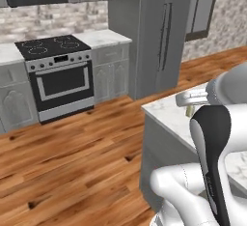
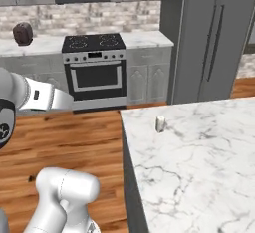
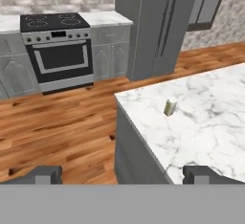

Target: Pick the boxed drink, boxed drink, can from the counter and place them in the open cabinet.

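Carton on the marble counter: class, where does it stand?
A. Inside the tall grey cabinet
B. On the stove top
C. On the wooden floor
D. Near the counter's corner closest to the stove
D: the small carton stands upright on the marble counter, near its corner facing the stove.

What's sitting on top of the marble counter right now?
One boxed drink stands upright near the corner of the counter, apart from the open gripper. In the left base view the arm covers part of the slab, so anything there is hidden.
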Controlling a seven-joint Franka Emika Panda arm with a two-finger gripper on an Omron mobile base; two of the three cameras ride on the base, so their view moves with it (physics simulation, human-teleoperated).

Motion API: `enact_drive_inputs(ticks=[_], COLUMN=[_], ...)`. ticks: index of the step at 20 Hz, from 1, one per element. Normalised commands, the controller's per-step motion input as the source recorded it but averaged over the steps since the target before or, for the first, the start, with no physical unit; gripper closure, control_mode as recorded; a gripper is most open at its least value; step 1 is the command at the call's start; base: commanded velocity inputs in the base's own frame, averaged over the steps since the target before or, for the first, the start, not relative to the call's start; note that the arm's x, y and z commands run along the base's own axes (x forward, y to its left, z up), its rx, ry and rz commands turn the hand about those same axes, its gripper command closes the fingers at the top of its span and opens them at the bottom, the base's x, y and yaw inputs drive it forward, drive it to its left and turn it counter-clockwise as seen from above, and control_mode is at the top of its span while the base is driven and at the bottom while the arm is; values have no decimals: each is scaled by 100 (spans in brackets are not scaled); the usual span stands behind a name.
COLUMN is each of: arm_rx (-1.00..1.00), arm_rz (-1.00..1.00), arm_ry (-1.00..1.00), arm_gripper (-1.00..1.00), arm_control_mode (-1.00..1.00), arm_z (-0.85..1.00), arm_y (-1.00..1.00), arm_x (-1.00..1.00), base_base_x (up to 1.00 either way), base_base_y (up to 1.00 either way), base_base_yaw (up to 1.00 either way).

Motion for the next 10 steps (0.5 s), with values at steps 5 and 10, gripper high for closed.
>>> enact_drive_inputs(ticks=[5,10], arm_rx=[0,0], arm_rz=[0,0], arm_ry=[0,0], arm_gripper=[-100,-100], arm_control_mode=[100,100], arm_z=[0,0], arm_y=[0,0], arm_x=[0,0], base_base_x=[24,27], base_base_y=[4,0], base_base_yaw=[-31,-33])
